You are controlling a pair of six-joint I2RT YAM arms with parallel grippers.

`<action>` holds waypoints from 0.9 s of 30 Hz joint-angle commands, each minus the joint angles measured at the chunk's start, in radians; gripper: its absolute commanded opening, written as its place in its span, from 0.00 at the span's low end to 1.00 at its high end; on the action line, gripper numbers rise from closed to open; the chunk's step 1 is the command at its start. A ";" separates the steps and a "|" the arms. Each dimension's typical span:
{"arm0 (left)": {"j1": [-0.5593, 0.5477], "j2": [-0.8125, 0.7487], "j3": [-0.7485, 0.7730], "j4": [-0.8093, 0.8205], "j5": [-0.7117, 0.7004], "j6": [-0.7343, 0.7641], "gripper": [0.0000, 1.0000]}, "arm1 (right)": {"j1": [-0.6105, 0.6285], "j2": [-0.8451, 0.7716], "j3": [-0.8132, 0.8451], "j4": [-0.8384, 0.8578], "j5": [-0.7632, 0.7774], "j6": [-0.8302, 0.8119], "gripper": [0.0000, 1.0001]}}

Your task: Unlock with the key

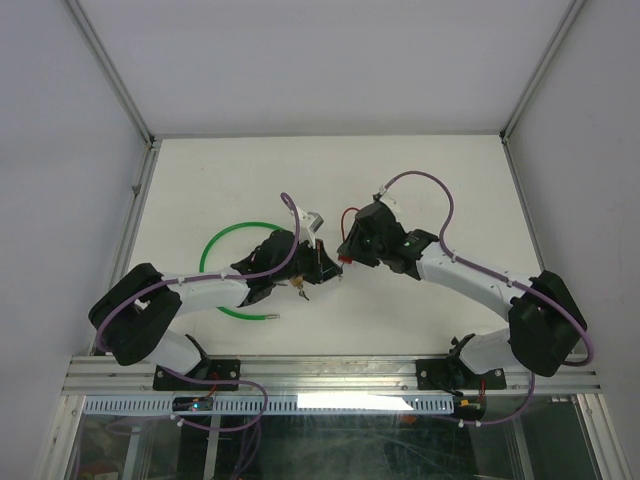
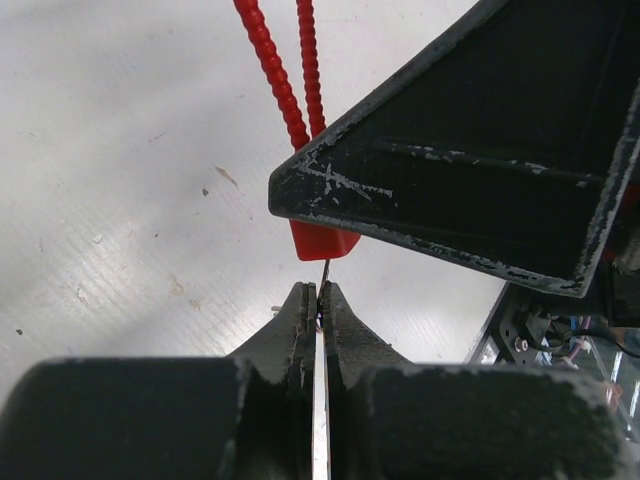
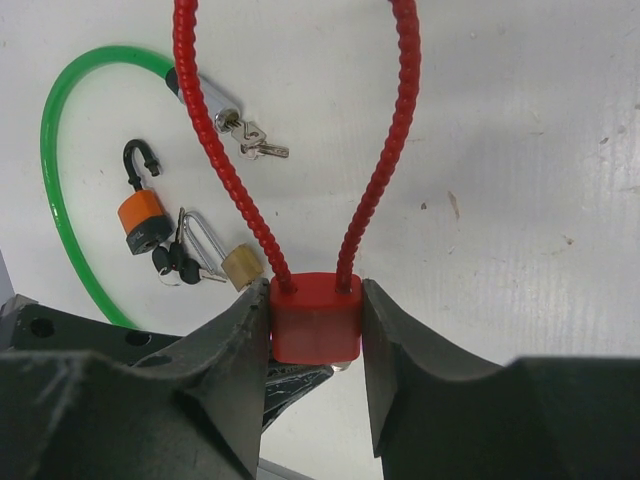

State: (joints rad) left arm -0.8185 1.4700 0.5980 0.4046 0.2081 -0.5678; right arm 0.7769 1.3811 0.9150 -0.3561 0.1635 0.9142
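Observation:
My right gripper (image 3: 315,300) is shut on the red lock body (image 3: 315,318), one finger on each side, with the lock's red ribbed cable (image 3: 215,150) looping away from it. My left gripper (image 2: 318,290) is shut on a thin metal key (image 2: 325,270), whose blade points up and touches the underside of the red lock body (image 2: 322,240). In the top view the two grippers, left (image 1: 318,262) and right (image 1: 345,255), meet tip to tip at the table's middle, with the red lock (image 1: 340,262) between them.
A green cable lock (image 3: 55,150) with a silver end and keys (image 3: 240,128) lies on the white table. Beside it lie an orange padlock (image 3: 142,220) and a brass padlock (image 3: 240,265) with black-headed keys (image 3: 175,262). The green loop (image 1: 228,233) sits under the left arm.

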 commanded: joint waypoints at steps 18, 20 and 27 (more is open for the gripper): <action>-0.006 -0.030 0.029 0.005 -0.064 0.000 0.00 | 0.013 0.025 0.071 0.018 0.003 -0.012 0.00; -0.006 -0.029 0.031 0.006 -0.062 -0.001 0.00 | 0.013 0.025 0.072 0.018 0.002 -0.014 0.00; -0.006 -0.026 0.036 0.015 -0.072 -0.010 0.00 | 0.016 0.033 0.077 0.024 -0.019 -0.020 0.00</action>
State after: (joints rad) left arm -0.8188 1.4700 0.5980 0.3809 0.1795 -0.5686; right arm 0.7826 1.4181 0.9295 -0.3641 0.1608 0.9066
